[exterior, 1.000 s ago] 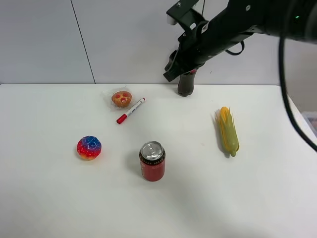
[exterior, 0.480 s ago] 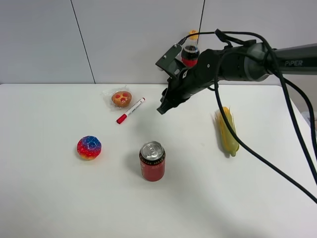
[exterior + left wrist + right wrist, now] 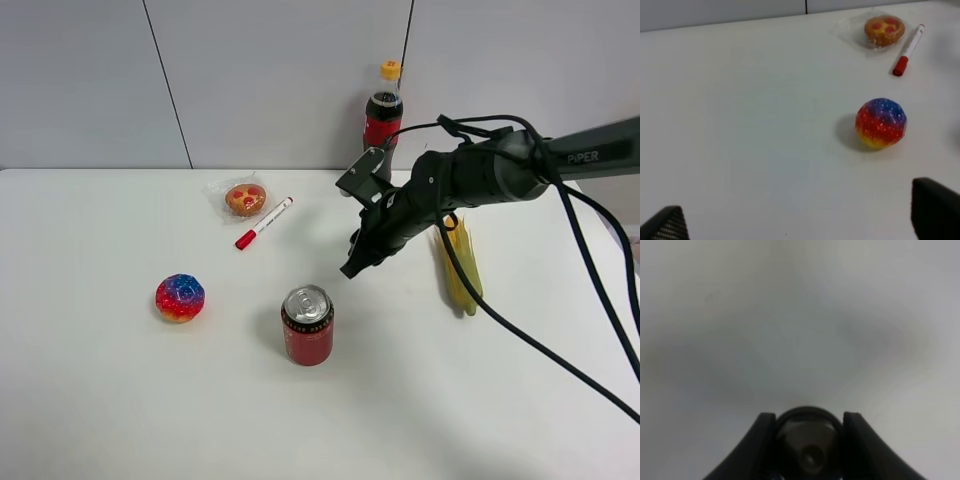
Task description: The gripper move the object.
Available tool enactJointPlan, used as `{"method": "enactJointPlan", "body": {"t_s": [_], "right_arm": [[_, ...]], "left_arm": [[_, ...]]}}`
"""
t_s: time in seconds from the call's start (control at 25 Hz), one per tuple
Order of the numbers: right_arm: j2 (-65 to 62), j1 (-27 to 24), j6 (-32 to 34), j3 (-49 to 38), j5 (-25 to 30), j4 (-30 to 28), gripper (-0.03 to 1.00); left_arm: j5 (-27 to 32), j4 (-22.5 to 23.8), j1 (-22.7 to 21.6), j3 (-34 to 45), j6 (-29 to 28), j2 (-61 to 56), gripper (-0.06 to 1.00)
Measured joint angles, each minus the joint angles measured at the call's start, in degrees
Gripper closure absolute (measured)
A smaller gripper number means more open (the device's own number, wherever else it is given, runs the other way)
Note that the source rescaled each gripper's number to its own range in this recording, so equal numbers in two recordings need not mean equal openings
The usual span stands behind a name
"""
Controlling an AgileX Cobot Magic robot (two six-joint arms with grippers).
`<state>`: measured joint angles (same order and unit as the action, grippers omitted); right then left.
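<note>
We see the right gripper (image 3: pixel 354 264) reaching in from the right, low over the table (image 3: pixel 120 400). It is near the can (image 3: pixel 308 325), just beyond it and to its right, and left of the corn (image 3: pixel 462 265). Its jaws are shut and hold nothing. In the right wrist view the two black fingers (image 3: pixel 762 437) are closed, with blurred white table beyond them. From the high camera alone we cannot make out whether anything is held at the gripper's tip.

The left gripper (image 3: pixel 800 217) shows only in its own wrist view, as two dark fingertips spread wide apart. Ahead of it lies the ball (image 3: pixel 881 123), and farther off are the marker (image 3: pixel 908 50) and a wrapped bun (image 3: pixel 884 29), just beside each other. In the high view the ball is at the left, well apart from the right gripper. The bottle (image 3: pixel 382 115) stands upright at the far edge, behind the right arm.
</note>
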<state>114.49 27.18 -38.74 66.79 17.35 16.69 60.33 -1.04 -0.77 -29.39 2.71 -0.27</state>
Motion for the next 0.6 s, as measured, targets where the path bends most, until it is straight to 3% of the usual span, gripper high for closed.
{"method": "enactJointPlan", "body": {"t_s": [0.32,0.6], "right_arm": [[0.2,-0.7,-0.1,-4.4,-7.6,0.1,0.97],[0.2,-0.7,-0.2,-4.4,-9.8,3.7,0.97]], "left_arm": [[0.0,0.0,0.0,0.0,0.0,0.0,-0.06],[0.0,0.0,0.0,0.0,0.0,0.0,-0.06]]}}
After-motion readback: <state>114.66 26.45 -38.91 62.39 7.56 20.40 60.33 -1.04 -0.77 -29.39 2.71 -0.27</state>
